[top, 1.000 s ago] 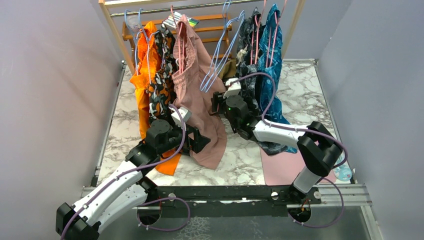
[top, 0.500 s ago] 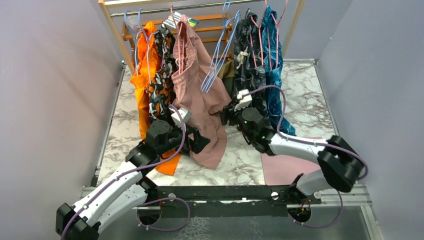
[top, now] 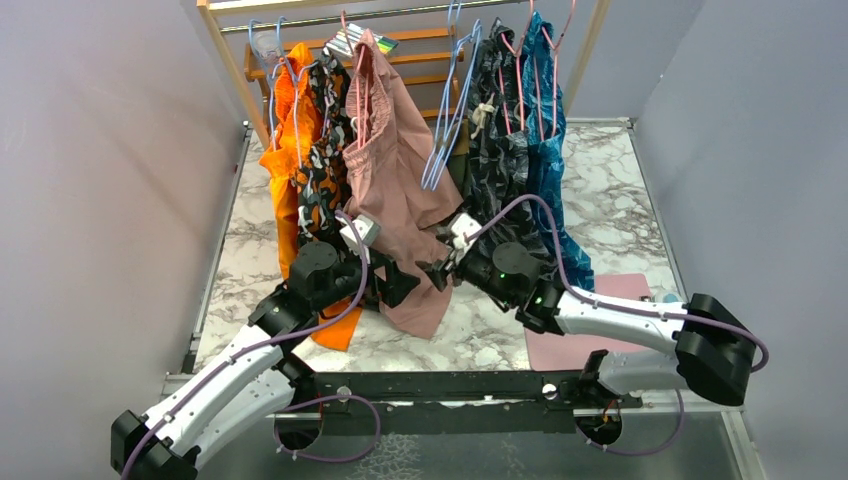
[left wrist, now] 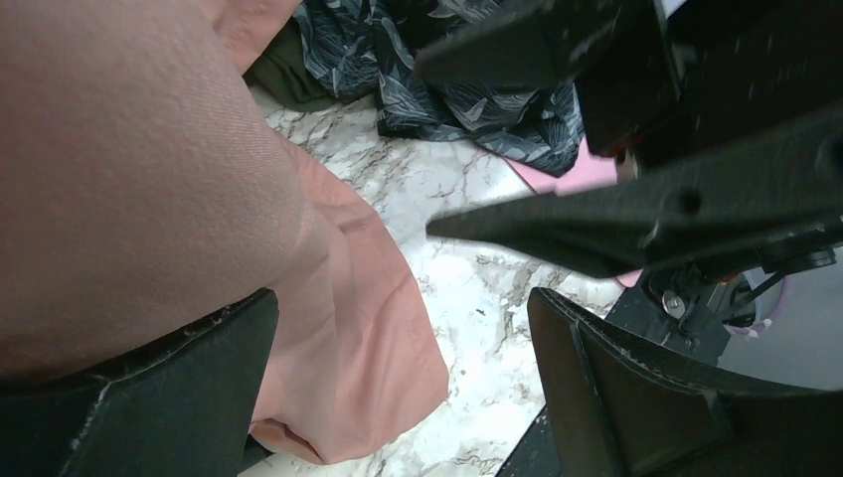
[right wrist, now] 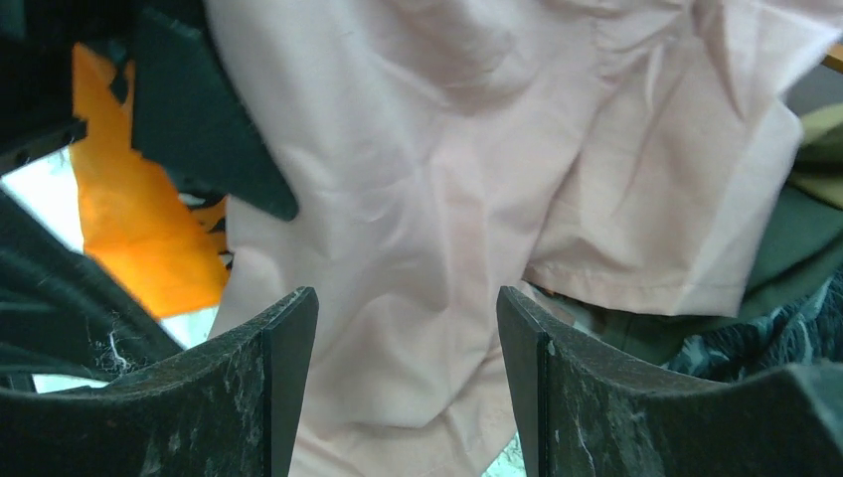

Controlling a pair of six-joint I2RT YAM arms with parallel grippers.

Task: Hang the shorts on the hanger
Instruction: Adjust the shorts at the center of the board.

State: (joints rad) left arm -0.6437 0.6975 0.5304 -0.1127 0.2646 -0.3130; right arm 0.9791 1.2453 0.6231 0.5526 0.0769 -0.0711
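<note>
The olive-green shorts (right wrist: 801, 234) show only as a dark fold behind the hem of the dusty-pink shorts (top: 395, 190). The same fold (left wrist: 286, 78) lies low on the marble in the left wrist view. Light-blue wire hangers (top: 446, 112) hang empty on the rail between the pink shorts and the dark leaf-print shorts (top: 500, 140). My right gripper (top: 434, 272) is open, low, and points left at the pink cloth (right wrist: 408, 248), holding nothing. Facing it, my left gripper (top: 404, 286) stands wide open, and the pink hem (left wrist: 348, 328) drapes loosely beyond its fingers.
Orange shorts (top: 285, 150), camouflage shorts (top: 322, 150) and teal shorts (top: 548, 150) hang from the wooden rack (top: 225, 60). A pink mat (top: 570, 335) lies at the front right of the marble table (top: 620, 190). The two grippers' fingertips nearly meet.
My right arm has drawn back from the rack. The blue hangers have swung right. My left arm has stayed put.
</note>
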